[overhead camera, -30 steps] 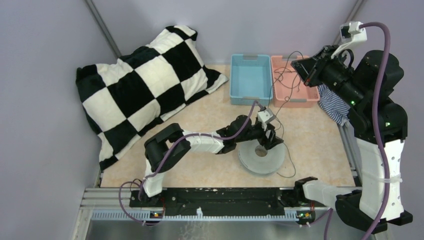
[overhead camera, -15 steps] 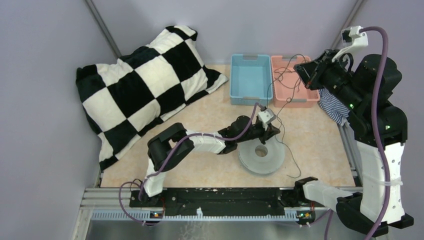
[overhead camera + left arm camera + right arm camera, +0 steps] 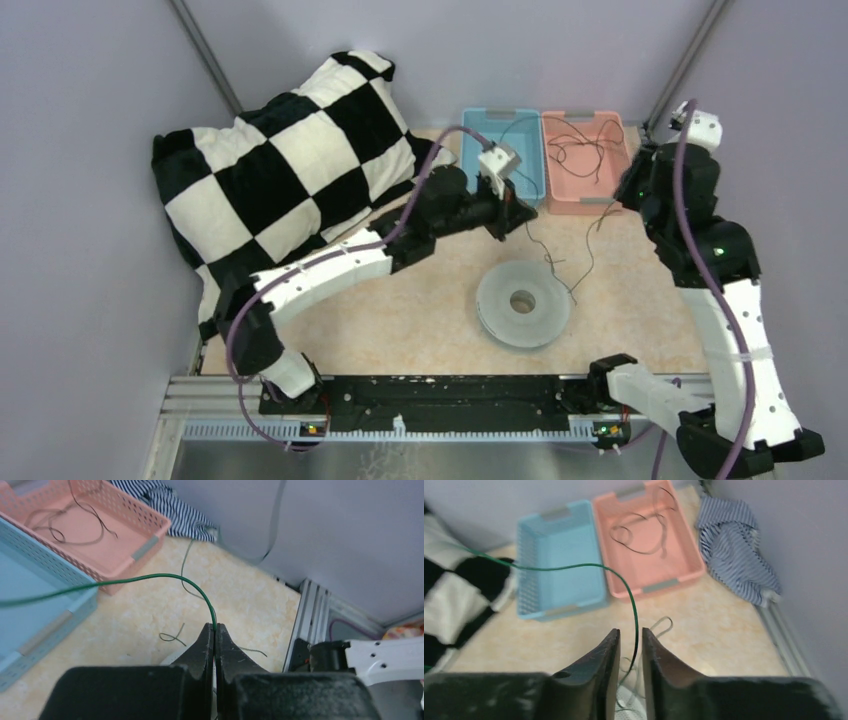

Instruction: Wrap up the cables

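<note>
Left jaws pinch cable, arcing up-left; right jaws ajar.

Black-and-white checked pillow, blue basket, pink basket, blue-striped cloth, green cable.

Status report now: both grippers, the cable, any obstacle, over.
Left gripper shut on cable. Right gripper slightly open, cable passing between its jaws. Slack lies beside spool; nothing blocking seen.

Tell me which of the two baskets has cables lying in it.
The pink basket, to the right of the blue basket: loose loops of thin dark cables lie on its floor. The blue one's floor is bare.
</note>
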Controlling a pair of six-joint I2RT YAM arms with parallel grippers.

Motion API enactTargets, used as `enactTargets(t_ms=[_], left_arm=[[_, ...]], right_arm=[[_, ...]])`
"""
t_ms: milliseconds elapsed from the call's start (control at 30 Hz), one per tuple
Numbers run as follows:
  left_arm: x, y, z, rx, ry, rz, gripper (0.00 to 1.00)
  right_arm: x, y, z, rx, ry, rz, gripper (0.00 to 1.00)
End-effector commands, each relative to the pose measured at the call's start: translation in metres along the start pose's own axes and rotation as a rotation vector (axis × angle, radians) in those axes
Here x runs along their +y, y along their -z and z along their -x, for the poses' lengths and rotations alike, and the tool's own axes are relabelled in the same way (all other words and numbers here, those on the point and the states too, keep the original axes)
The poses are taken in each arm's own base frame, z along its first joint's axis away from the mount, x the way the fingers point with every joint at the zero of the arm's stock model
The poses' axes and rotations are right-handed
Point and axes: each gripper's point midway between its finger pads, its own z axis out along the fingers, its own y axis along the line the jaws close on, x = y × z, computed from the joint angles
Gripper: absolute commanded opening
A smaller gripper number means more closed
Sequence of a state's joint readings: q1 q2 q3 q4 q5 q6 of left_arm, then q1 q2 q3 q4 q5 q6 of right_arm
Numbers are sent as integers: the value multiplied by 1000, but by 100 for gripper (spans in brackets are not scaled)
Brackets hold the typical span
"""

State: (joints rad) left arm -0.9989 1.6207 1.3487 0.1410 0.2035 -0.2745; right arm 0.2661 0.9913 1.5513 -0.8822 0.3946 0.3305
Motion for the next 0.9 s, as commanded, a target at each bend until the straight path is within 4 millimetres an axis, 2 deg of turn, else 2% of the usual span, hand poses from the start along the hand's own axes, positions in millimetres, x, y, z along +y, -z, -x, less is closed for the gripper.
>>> enactTargets(t_ms=[0, 33, 67, 133, 200, 267, 333, 400, 467, 567, 633, 733, 867], left_arm=[[-6, 50, 52, 9, 89, 2, 0], [-4, 54, 62, -24, 119, 3, 0], [-3, 57, 72, -54, 157, -8, 0], [1, 58, 83, -71, 240, -55, 0], [14, 53, 83, -42, 320, -54, 0], [29, 45, 81, -2, 360, -19, 0], [33, 39, 82, 20, 361, -12, 0], [31, 38, 87, 11, 357, -27, 0], [31, 37, 90, 6, 361, -35, 0], [32, 36, 93, 7, 370, -35, 0], [32, 37, 95, 2, 374, -33, 0], [32, 38, 97, -2, 378, -31, 0], [33, 38, 100, -5, 378, -22, 0]], right_arm=[[-46, -31, -49, 92, 116, -224, 49], [-45, -41, -68, 167, 130, -204, 65], [-44, -48, -84, 240, 133, -200, 77], [-31, -54, -100, 318, 117, -142, 89], [-15, -47, -94, 284, 79, -38, 98], [0, -37, -84, 235, 55, 64, 99], [18, -24, -86, 233, 52, 190, 99], [39, -11, -104, 284, 43, 349, 99], [53, -1, -134, 369, 39, 472, 99], [54, 6, -178, 488, 32, 536, 99], [57, 10, -196, 536, 23, 581, 99], [55, 7, -209, 549, 22, 580, 97], [46, -10, -222, 562, 64, 526, 88]])
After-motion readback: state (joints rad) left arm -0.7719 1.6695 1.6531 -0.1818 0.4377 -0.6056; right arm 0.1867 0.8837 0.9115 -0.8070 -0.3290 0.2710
